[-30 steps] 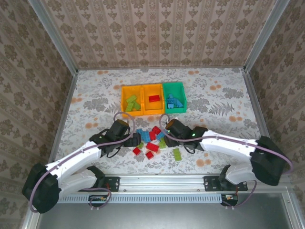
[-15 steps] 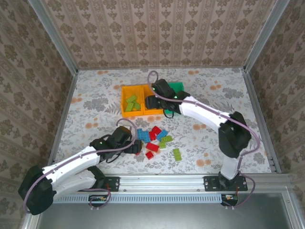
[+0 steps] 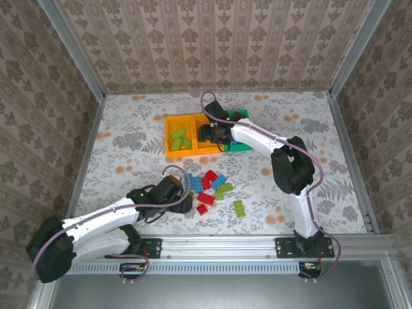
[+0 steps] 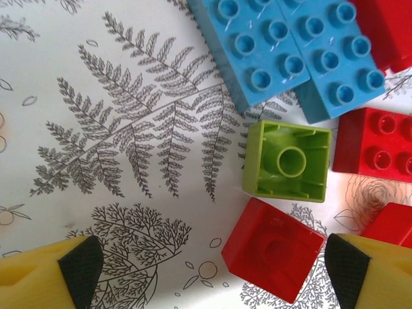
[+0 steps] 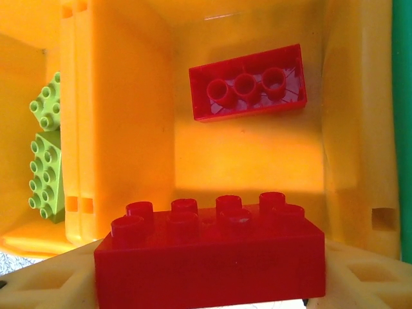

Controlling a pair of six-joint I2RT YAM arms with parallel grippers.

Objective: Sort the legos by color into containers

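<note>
My right gripper (image 5: 209,283) is letting go of a red 2x4 lego (image 5: 209,254) and hangs over the middle orange container (image 5: 244,154), where another red lego (image 5: 248,90) lies. From above, this gripper (image 3: 209,134) sits over that container (image 3: 207,150). Lime legos (image 5: 45,161) lie in the left orange container (image 3: 167,136). The green container (image 3: 239,116) is partly hidden by the arm. My left gripper (image 4: 212,270) is open low over the table, with a tilted red lego (image 4: 273,248) between its fingers, untouched. Beyond it lie an upturned lime lego (image 4: 288,161) and blue legos (image 4: 257,51).
The loose pile of red, blue and lime legos (image 3: 209,187) lies in the middle of the floral table, right of my left gripper (image 3: 187,201). A single lime lego (image 3: 239,208) lies apart at the near right. Metal rails edge the table.
My right arm has swung from the pile up to the middle orange container, carrying the red lego. My left gripper has shifted slightly along the left side of the pile.
</note>
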